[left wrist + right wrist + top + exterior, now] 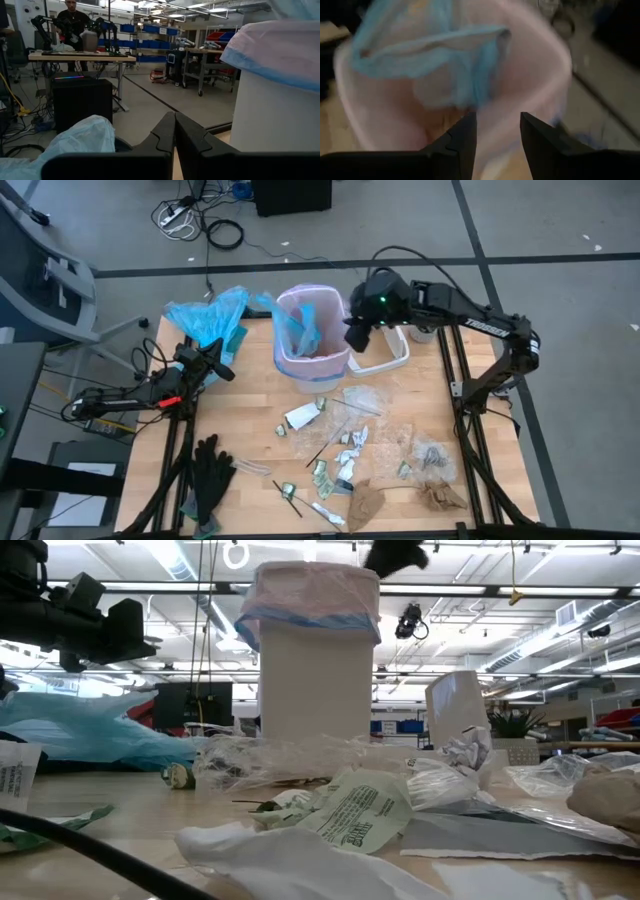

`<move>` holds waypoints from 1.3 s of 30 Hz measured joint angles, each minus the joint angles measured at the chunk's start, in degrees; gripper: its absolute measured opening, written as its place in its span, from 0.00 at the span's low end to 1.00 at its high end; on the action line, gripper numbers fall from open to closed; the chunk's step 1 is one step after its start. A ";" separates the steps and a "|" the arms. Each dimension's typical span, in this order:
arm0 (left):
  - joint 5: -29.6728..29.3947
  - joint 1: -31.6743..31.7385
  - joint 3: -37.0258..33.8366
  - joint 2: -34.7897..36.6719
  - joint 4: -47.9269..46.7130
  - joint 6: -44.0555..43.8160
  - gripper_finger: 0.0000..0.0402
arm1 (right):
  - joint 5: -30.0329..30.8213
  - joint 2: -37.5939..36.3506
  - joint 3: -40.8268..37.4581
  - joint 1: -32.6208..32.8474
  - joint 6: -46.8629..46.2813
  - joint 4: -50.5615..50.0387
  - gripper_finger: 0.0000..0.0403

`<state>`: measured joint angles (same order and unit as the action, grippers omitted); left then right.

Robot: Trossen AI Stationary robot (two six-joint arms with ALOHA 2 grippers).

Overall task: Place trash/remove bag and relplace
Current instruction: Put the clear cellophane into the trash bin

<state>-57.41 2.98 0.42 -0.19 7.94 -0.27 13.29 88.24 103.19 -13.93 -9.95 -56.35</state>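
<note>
A white bin (pixel 312 340) stands near the table's far edge, lined with the pale pink bag (pixel 322 308), whose rim with a blue band is folded over the bin's top (pixel 312 602). Blue plastic hangs inside it (pixel 447 65). My right gripper (pixel 357 332) hovers open above the bin's right rim, looking down into the bag (pixel 496 131). My left gripper (pixel 222 370) waits shut at the table's left edge, left of the bin (pixel 174 131). Trash lies spread over the table's near half: wrappers (pixel 322 473), clear film (pixel 362 400), brown paper (pixel 365 505) and a black utensil (pixel 325 442).
A light-blue plastic bag (pixel 210 315) lies at the far left corner. Black gloves (pixel 210 470) lie at the near left. A white tray (pixel 385 355) sits right of the bin. One person stands at a bench (pixel 75 25) in the room beyond.
</note>
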 joint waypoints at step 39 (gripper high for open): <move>0.04 0.02 0.01 -0.02 -0.03 0.00 0.05 | -16.72 -4.20 -43.82 19.13 17.27 28.52 0.33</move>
<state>-57.37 3.01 0.43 -0.21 7.92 -0.27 -3.43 84.04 59.37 5.19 7.32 -27.83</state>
